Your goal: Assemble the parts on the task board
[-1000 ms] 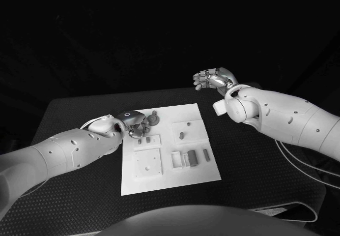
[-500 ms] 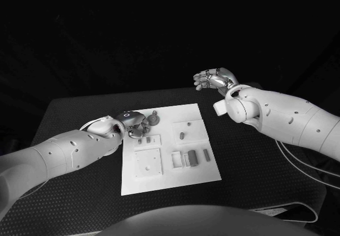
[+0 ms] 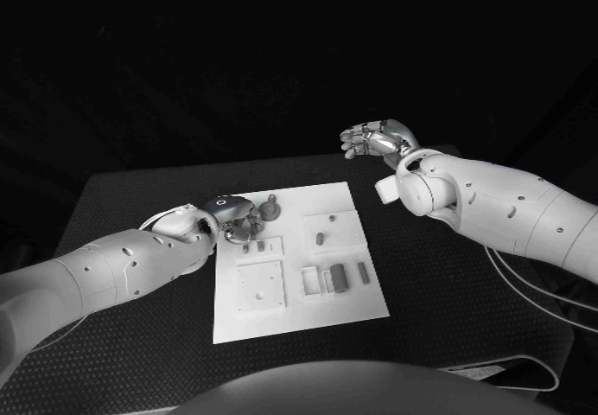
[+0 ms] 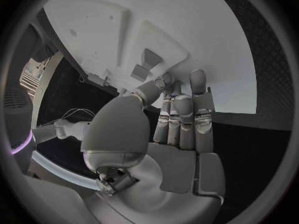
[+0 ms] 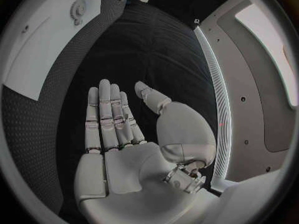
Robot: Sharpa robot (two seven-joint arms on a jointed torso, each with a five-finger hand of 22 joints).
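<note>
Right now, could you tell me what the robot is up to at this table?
It is assembling small parts on the white task board. The left hand is at the board's far left corner, beside a gear-like part; whether it grips anything cannot be told. The right hand is raised over the table, right of the board's far side, holding nothing. Other parts lie in the board's recesses, among them a dark block.

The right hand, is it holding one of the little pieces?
No. The right hand is bare in the right wrist view, fingers stretched out with nothing in them, off the task board.
</note>
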